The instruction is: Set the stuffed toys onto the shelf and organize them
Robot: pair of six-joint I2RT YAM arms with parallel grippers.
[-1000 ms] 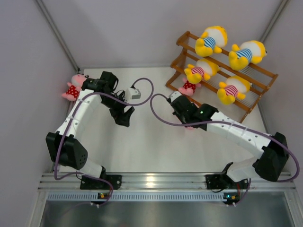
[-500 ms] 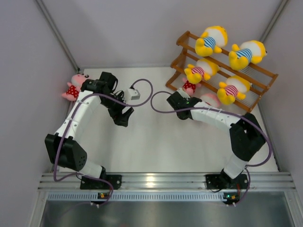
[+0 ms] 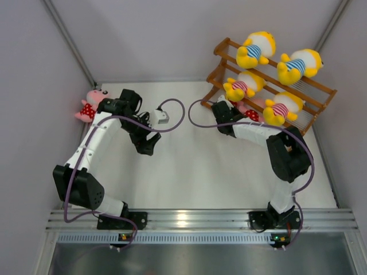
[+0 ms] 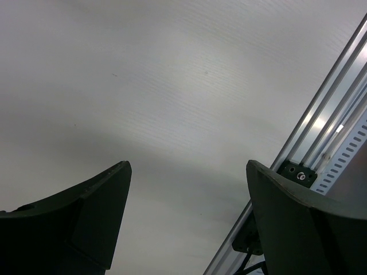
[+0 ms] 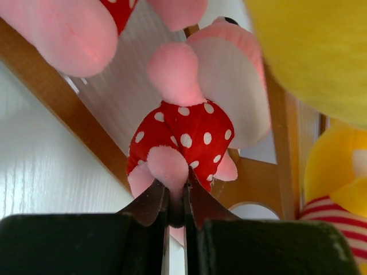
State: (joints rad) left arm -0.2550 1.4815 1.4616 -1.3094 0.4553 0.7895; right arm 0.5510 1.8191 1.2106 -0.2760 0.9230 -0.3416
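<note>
Two dark fingers (image 5: pixel 150 205) of the right claw (image 5: pixel 175 197) pinch the foot of the held pink toy (image 5: pixel 183 134). The toy lies straight ahead of the tips, over the shelf (image 5: pixel 69 112) and its pale slats. A second pink toy (image 5: pixel 74 40) sits up and to the left of the tips, and yellow toys (image 5: pixel 309 51) crowd the right side.

From the left wrist, the left claw (image 4: pixel 186 172) is spread wide with nothing between its fingers. The white table (image 4: pixel 143 86) lies beyond it, and a metal rail (image 4: pixel 321 132) lies to the right.

From above, the left arm rises along the left wall and folds back at the wrist, so its claw points toward the near edge. A third pink toy (image 3: pixel 89 106) lies well off to that claw's far left, by the wall. The right arm bends sharply at the elbow, with its forearm reaching to the shelf's lowest tier. Four yellow toys rest on the tiers beyond its claw.
</note>
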